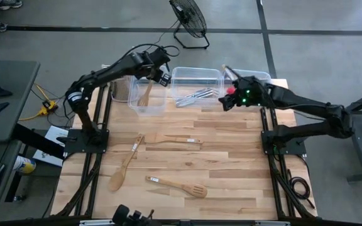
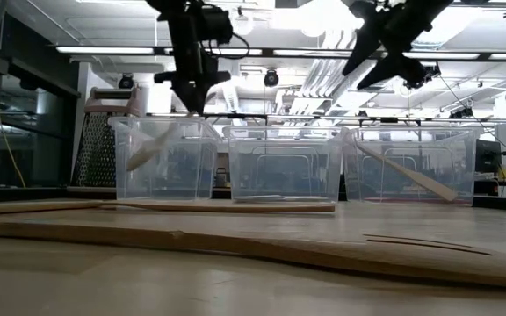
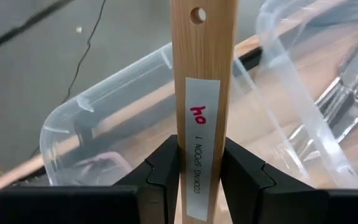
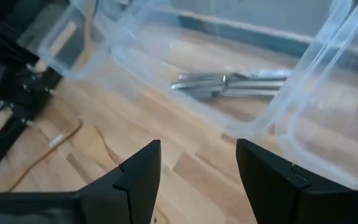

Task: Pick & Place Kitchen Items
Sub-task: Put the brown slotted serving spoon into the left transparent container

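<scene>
On my bench (image 1: 231,125) three tubs sit at twelve o'clock. My left pincer (image 3: 199,168), over the left tub (image 1: 144,94), is clenched on a wooden spoon (image 3: 202,93) (tagged handle). My right pincer (image 4: 197,165) hangs released near the right tub (image 1: 263,78).

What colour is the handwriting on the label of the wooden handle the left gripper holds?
Pinkish red, on a white label stuck to the light wooden handle; the left wrist view shows it best.

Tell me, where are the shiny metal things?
The metal cutlery lies in the middle clear tub, seen from above, between the left gripper's tub and the right gripper's.
</scene>
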You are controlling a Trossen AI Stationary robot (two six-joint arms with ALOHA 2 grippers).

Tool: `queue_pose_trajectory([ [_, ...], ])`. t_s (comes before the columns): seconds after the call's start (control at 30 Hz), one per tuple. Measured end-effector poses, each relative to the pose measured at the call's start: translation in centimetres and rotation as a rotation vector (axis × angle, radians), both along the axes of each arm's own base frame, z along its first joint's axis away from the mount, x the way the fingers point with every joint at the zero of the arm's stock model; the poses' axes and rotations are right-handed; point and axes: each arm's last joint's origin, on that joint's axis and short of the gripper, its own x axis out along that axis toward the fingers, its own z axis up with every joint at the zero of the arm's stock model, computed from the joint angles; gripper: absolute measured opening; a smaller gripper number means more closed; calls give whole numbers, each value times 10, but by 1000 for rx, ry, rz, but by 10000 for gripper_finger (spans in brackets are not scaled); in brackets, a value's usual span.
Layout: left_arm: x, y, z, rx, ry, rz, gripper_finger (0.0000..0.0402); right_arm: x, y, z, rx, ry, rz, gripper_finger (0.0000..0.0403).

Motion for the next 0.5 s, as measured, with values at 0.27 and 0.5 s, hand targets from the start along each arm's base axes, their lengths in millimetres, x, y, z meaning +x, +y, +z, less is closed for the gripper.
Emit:
queue_pose_trajectory([
  [0.27,-4,5,-8,-75,-8,92,92,-24,-7,16,-93,-46,113,200],
  [0.5,-13,8,-13,-106,12,194,92,-33,-11,20,-171,-36,177,200],
])
